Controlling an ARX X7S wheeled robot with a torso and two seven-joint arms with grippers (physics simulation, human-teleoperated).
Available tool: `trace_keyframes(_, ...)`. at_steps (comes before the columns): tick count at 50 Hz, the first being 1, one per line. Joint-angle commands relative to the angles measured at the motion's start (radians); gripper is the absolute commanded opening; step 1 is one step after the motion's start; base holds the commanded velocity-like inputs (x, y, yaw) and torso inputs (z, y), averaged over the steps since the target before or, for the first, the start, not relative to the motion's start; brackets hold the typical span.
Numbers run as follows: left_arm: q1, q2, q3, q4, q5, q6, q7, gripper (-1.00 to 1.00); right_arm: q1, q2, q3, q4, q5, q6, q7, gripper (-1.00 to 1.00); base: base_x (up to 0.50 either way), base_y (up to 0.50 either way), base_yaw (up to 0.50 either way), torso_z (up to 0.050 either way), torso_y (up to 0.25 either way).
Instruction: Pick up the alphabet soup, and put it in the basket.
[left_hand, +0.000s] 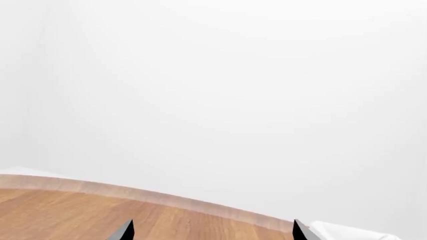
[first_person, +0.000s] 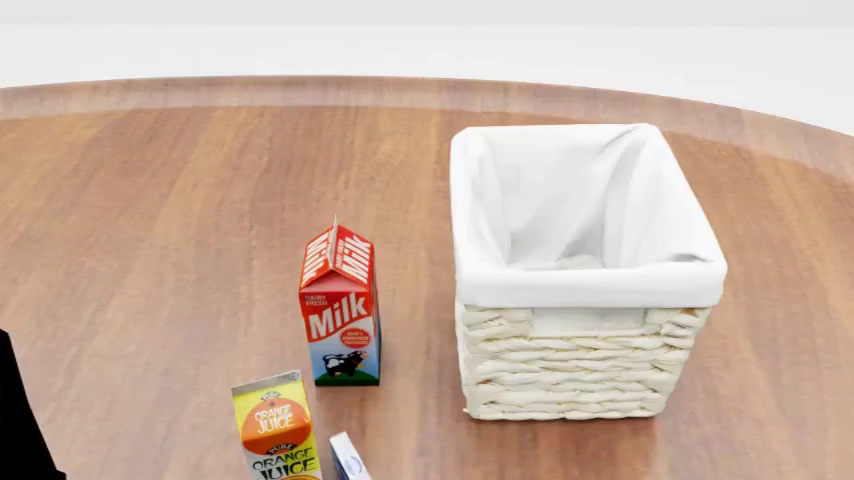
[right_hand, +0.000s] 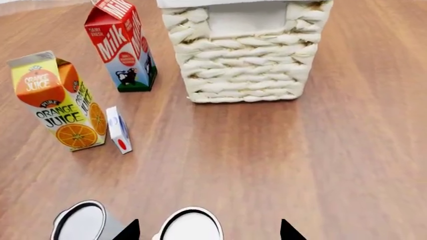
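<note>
In the right wrist view two cans show only their white tops with dark rims. One can (right_hand: 191, 226) stands between the fingertips of my open right gripper (right_hand: 208, 231), untouched on either side. The other can (right_hand: 80, 220) stands just outside one fingertip. Their labels are hidden, so I cannot tell which is the alphabet soup. Further off stands the cream wicker basket (right_hand: 243, 65), its white liner folded over the rim (first_person: 587, 285); nothing shows inside it. My left gripper (left_hand: 212, 232) is open over bare wooden table (left_hand: 67, 210) near its edge, holding nothing. Neither gripper shows in the head view.
A red milk carton (first_person: 340, 310) stands left of the basket. An orange juice carton (first_person: 278, 425) and a small white and blue box (first_person: 350, 460) stand nearer me. A dark part of the robot (first_person: 20, 420) fills the lower left corner of the head view.
</note>
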Motion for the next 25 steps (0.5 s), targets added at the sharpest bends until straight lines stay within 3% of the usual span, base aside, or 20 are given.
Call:
trace_keyframes(1, -0.003, -0.004, 0.000, 0.002, -0.008, -0.001, -0.009, 1.00, 0.027, -0.012, -0.027, 0.036, -0.011, 0.017, -0.017, 1.00, 0.00, 0.00, 0.00, 0.000, 0.000)
trace_keyframes(25, 0.017, -0.021, -0.020, 0.050, -0.031, 0.004, -0.031, 1.00, 0.139, -0.031, -0.134, 0.049, -0.099, 0.119, -0.010, 1.00, 0.00, 0.00, 0.00, 0.000, 0.000)
